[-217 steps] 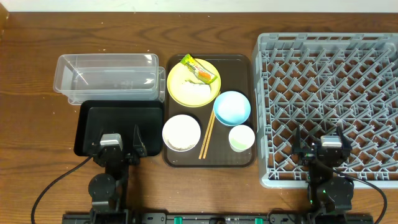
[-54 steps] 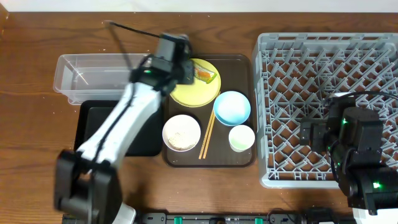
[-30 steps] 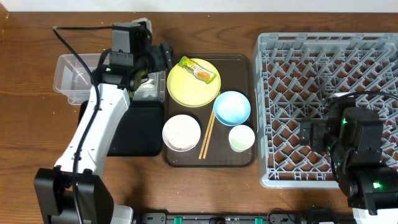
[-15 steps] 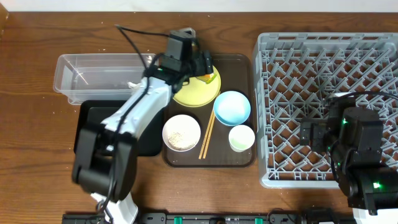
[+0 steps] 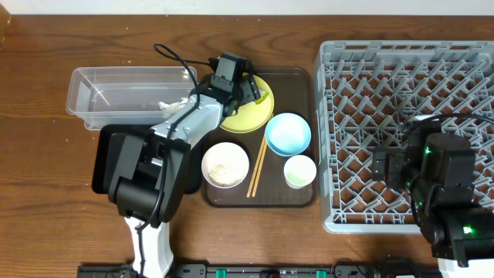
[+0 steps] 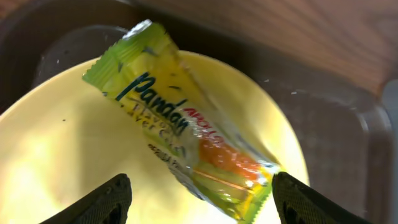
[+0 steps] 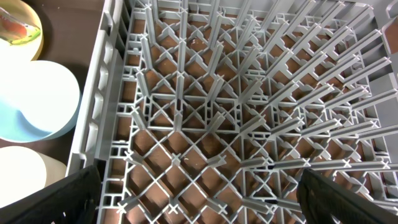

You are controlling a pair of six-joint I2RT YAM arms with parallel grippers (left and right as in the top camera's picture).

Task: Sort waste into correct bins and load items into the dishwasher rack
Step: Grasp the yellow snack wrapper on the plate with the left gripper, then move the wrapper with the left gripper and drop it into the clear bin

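Observation:
The green-yellow snack wrapper (image 6: 180, 130) with an orange mark lies on the round yellow plate (image 6: 56, 155). My left gripper (image 6: 199, 205) is open just above the plate, one finger on each side of the wrapper's orange end. From overhead, the left gripper (image 5: 248, 89) hangs over the plate (image 5: 231, 116) and hides most of the wrapper (image 5: 264, 97). My right gripper (image 7: 199, 205) is open and empty above the grey dishwasher rack (image 7: 236, 112). The white bowl (image 5: 225, 164) holds rice grains. The light-blue bowl (image 5: 288, 133), pale cup (image 5: 299, 171) and chopsticks (image 5: 257, 166) lie on the brown serving tray (image 5: 297, 81).
The clear tub (image 5: 123, 96) stands left of the plate, with the black tray (image 5: 112, 158) in front of it, partly under my left arm. The rack (image 5: 409, 93) fills the right side, with the right gripper (image 5: 395, 166) over its front part.
My left arm swung from the clear tub back to the yellow plate and came down over the wrapper. The right arm has not moved in the last two seconds.

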